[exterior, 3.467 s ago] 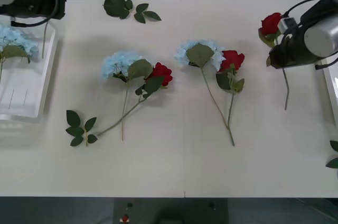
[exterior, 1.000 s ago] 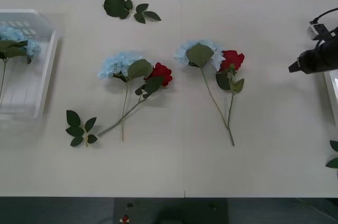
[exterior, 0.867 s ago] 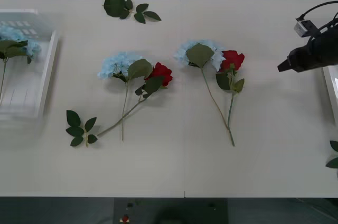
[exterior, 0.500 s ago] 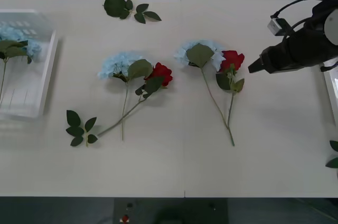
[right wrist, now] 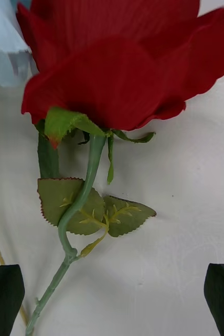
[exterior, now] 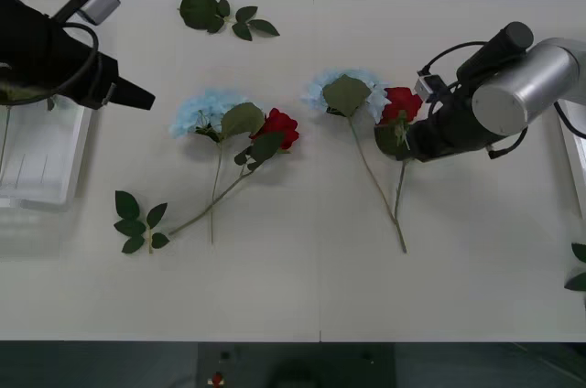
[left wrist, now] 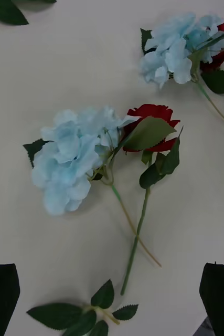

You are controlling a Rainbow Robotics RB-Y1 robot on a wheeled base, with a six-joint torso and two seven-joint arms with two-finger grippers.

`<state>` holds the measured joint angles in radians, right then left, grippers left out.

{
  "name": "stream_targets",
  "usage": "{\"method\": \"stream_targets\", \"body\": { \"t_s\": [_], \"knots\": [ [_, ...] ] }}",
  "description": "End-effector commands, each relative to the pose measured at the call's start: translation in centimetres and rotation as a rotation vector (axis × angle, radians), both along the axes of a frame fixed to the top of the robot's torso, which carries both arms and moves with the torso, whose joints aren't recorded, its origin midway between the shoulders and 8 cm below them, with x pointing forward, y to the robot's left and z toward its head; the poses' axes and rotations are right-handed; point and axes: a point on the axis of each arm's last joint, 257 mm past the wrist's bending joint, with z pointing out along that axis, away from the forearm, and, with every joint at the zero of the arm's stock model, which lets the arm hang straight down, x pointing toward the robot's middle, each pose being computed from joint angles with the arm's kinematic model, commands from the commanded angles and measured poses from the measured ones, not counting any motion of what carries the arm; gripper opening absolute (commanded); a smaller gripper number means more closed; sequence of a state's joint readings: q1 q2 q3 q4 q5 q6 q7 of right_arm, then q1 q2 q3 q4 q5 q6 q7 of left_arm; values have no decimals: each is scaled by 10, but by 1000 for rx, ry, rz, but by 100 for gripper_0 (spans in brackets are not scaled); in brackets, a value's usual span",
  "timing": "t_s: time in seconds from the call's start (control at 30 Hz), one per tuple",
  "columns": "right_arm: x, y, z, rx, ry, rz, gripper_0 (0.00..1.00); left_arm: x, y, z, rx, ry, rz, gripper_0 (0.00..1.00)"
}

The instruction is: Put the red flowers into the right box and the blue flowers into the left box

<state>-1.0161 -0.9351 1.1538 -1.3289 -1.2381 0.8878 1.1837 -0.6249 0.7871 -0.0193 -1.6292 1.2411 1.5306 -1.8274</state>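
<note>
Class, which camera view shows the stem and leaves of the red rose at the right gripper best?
The right wrist view: the red rose looms close, its stem and small leaves plain between the open fingers. The front view shows it small and partly hidden by the right gripper. The left wrist view catches a sliver at its edge.

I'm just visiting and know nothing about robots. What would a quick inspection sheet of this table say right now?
Surface: pale table, flowers spread across its middle.
Job's things: two red flowers and two blue flowers lie in mixed pairs; the left box sits at the left edge, the right box shows by its rim at the right edge.
Clutter: loose leaf sprigs at the far edge, near left and right edge.
Grippers: right hand open, low over the right rose's stem; left hand open, beside the left blue flower.
Cables: black cable looping on the right arm.
Surroundings: dark floor beyond the table.
</note>
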Motion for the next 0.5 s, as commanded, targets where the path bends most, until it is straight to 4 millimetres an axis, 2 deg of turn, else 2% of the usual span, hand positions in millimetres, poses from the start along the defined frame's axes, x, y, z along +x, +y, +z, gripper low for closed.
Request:
{"method": "stream_targets", "body": {
  "t_s": [0.03,0.13,0.2,0.37,0.4,0.43,0.5],
  "knots": [
    [24,14,13,18,-42,-51,100,10,-33,-28,-5,-43,0,100],
    [31,17,7,7,-57,-54,100,18,-48,-57,14,-70,12,100],
    [35,22,3,10,-60,-55,100,22,-51,-73,35,-87,27,100],
    [40,29,-1,26,-67,-65,100,22,-47,-110,74,-95,81,100],
    [39,29,-2,24,-65,-65,93,23,-44,-113,80,-100,89,100],
    [40,31,-1,28,-65,-64,70,22,-42,-120,88,-100,99,100],
    [40,31,-1,25,-67,-63,38,22,-43,-128,94,-107,109,100]
  ]
}}
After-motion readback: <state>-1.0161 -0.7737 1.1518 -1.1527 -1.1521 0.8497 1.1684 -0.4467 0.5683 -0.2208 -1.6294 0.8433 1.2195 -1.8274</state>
